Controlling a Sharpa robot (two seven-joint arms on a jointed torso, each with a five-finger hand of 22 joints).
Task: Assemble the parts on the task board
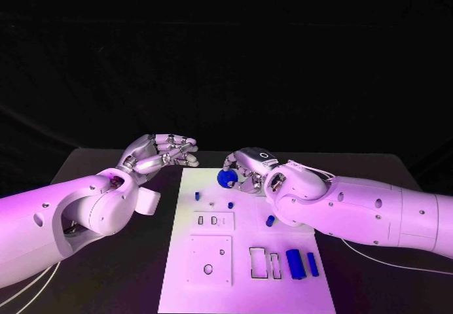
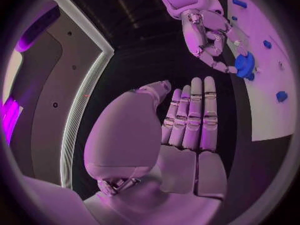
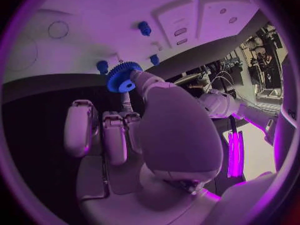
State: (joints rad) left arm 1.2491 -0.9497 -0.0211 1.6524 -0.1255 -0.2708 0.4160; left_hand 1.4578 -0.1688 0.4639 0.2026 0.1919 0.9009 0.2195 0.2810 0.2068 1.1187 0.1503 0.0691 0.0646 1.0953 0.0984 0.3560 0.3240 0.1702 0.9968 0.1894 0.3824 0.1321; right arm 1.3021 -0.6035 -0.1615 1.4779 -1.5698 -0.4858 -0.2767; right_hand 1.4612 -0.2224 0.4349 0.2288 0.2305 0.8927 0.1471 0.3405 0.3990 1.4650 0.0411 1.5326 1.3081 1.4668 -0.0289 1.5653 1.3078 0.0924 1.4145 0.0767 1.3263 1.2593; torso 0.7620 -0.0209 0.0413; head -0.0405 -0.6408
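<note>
Gear [image 1: 226,178], a small blue toothed wheel with a centre hole, is pinched in the fingertips of the right hand [image 1: 251,169] just above the upper end of the task board [image 1: 247,288], a little below the middle of the head view. It looks like hard, light plastic: stiff, unlikely to deform, but its teeth could slip from a loose pinch, so I judge the rim the best place to hold it, leaving the bore free for a peg. In the right wrist view the gear [image 3: 124,78] sits at the tip of the thumb, beyond the other fingers. The left hand [image 1: 160,153] hovers left of the board, fingers loosely apart, holding nothing.
</note>
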